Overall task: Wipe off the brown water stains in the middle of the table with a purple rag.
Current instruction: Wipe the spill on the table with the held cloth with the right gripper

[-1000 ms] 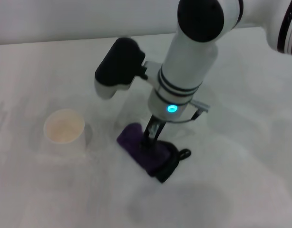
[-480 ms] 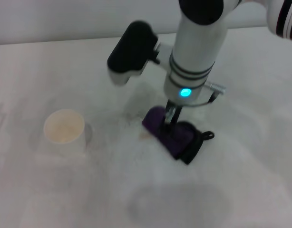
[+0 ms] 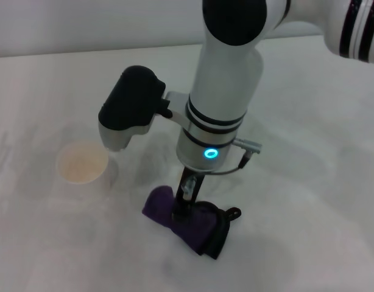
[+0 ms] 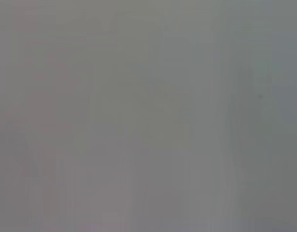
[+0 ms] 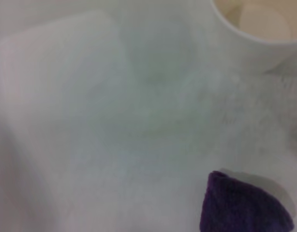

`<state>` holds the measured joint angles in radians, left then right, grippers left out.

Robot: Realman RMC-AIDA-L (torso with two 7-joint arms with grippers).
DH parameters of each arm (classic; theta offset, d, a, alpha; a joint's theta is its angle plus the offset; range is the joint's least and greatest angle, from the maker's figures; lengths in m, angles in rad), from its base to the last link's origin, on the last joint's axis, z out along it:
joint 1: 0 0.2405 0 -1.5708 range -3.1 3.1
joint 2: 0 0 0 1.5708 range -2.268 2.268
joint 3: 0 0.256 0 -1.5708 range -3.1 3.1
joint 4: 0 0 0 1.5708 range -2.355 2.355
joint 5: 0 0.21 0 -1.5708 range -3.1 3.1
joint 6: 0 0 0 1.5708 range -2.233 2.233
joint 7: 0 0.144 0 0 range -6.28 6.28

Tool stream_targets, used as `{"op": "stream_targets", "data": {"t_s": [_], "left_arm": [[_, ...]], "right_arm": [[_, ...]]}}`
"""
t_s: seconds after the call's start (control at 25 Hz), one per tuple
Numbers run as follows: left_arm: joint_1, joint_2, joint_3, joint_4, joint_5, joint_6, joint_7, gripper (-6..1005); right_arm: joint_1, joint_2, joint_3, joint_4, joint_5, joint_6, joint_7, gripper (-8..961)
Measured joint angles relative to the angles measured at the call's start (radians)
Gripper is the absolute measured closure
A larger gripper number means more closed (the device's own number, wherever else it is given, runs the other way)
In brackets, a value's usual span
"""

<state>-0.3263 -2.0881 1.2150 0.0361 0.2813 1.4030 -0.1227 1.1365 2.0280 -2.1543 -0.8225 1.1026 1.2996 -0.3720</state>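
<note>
My right gripper points straight down from above, its fingers clamped on the purple rag and pressing it flat against the table. The rag lies toward the near edge of the table, roughly midway across its width, well away from the far edge. It is a bunched, folded dark purple cloth with black edging along its near-right side and a small black loop sticking out to the right. My fingers meet it near the middle of its top surface, and a ring on my wrist above them glows cyan. The white paper cup stands upright to the left of the rag, apart from it, and its mouth shows a pale tan inside. My wrist camera housing hangs just over the cup's right rim in the head view. From my right wrist, one purple corner of the rag rests on the white surface, with the cup well apart from it. I cannot make out any brown stain on the bare table around the rag. My left wrist view shows only flat grey, so I cannot say anything about my left gripper.
</note>
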Motion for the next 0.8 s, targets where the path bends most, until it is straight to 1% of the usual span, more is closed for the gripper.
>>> {"op": "stream_targets", "data": {"t_s": [0.08, 0.24, 0.4, 0.64, 0.8], "left_arm": [[0.001, -0.001, 0.0, -0.001, 0.007, 0.0, 0.0, 149], [0.001, -0.003, 0.0, -0.002, 0.031, 0.001, 0.0, 149], [0.002, -0.004, 0.0, -0.011, 0.039, 0.004, -0.002, 149], [0.022, -0.003, 0.0, -0.01, 0.034, 0.019, -0.005, 150], [0.018, -0.002, 0.0, -0.011, 0.036, 0.019, -0.005, 150]], "right_arm": [[0.018, 0.0, -0.009, 0.026, -0.004, -0.027, -0.002, 842], [0.056, 0.0, -0.058, 0.121, -0.025, -0.096, 0.008, 842], [0.068, 0.0, -0.093, 0.188, -0.054, -0.129, 0.027, 842], [0.117, 0.0, -0.075, 0.212, -0.188, -0.119, 0.095, 842], [0.134, 0.0, -0.028, 0.24, -0.267, -0.101, 0.107, 842]]}}
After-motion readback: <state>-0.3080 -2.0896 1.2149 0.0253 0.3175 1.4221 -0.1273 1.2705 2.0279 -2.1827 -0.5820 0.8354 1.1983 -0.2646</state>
